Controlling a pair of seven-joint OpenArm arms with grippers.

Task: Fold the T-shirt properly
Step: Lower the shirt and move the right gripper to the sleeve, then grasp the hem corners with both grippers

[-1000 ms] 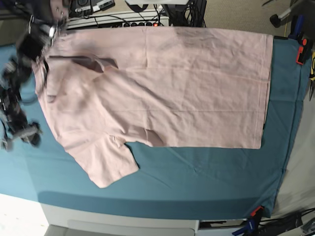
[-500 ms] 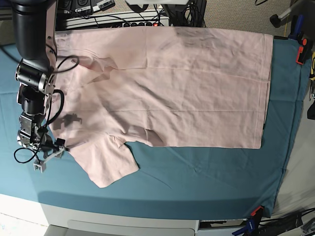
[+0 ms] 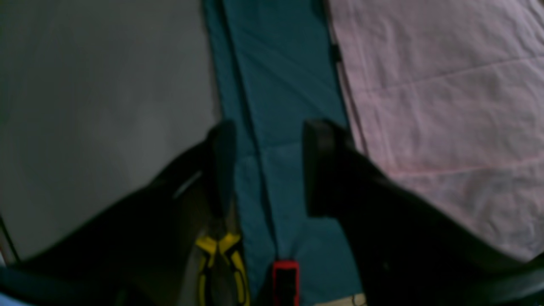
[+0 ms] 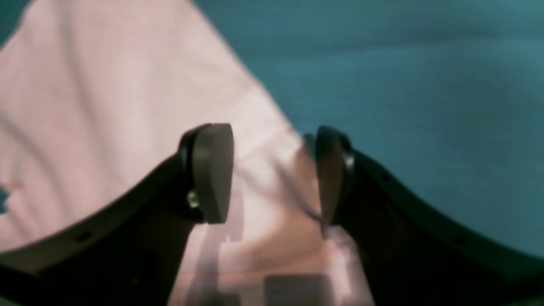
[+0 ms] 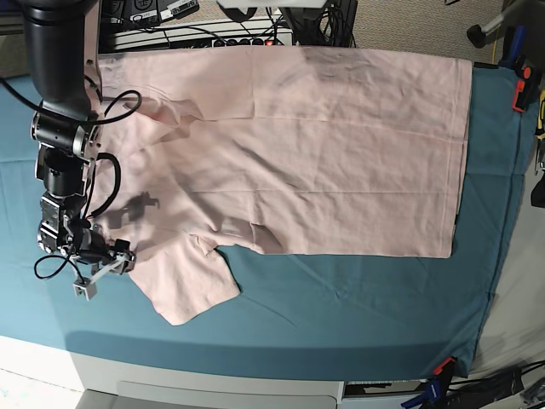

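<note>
The pale pink T-shirt [image 5: 289,153] lies spread flat, plain side up, on the teal table cloth [image 5: 358,307]; its hem is to the right and its sleeves are to the left. My right gripper [image 5: 104,264] is open low over the near sleeve's left edge. In the right wrist view the sleeve edge [image 4: 255,127] runs between the open fingers of the gripper [image 4: 272,174]. In the left wrist view my left gripper [image 3: 267,170] is open and empty above bare teal cloth [image 3: 276,85], just off the shirt's hem [image 3: 425,106]. The print is hidden.
A power strip and cables [image 5: 213,34] lie behind the table. A red clamp [image 5: 521,85] grips the cloth at the far right edge; more clamps [image 5: 438,379] are at the front right. Yellow pliers [image 3: 221,263] and a red clamp [image 3: 284,280] show under the left gripper.
My right arm swung down from the far left collar area to the near sleeve's left edge, then edged slightly lower and to the right. The shirt has not moved.
</note>
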